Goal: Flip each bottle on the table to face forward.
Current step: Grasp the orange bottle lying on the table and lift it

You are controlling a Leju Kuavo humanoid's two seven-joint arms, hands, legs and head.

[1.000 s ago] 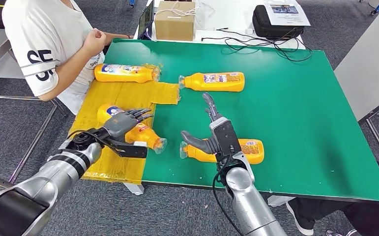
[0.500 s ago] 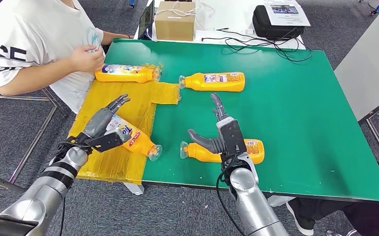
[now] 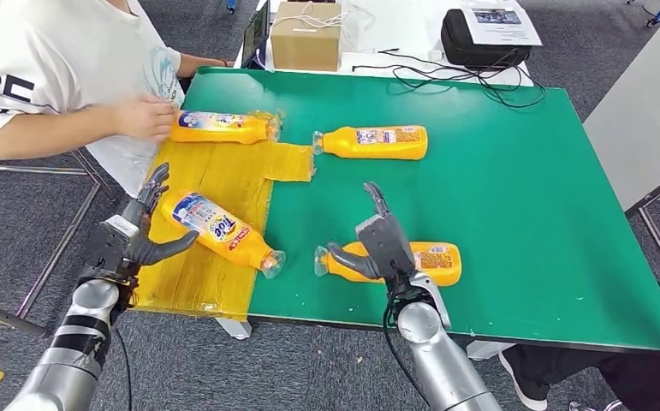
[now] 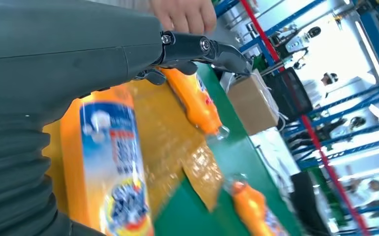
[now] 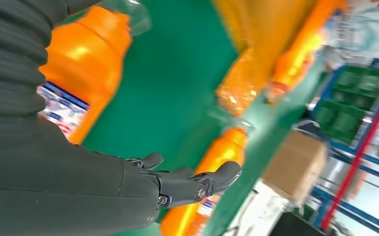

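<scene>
Head view: four orange bottles lie on their sides on a green table [image 3: 514, 171]. Its left part is covered by a yellow sheet [image 3: 223, 171]. The near-left bottle [image 3: 221, 229] lies slantwise on the sheet near the table's left edge, colourful label up, clear cap just over the sheet's right edge onto the green. The left hand [image 3: 133, 235] is beside that bottle's base at the left edge, fingers spread, holding nothing. The near-middle bottle [image 3: 429, 262] lies close to the near edge, cap to the left. The right hand [image 3: 379, 244] is above its neck end with fingers apart and empty. A far-left bottle [image 3: 222, 128] lies near the far-left corner, and a person's hand [image 3: 145, 116] touches its base. The far-middle bottle [image 3: 376, 141] lies just right of the sheet.

Left wrist view: the left hand [image 4: 79, 54] is spread open beside the labelled near-left bottle [image 4: 111, 167]. The far-left bottle [image 4: 194, 101] lies beyond on the sheet.

Right wrist view: the right hand [image 5: 143, 184] is open and apart from the near-middle bottle [image 5: 81, 73]. The view is blurred.
</scene>
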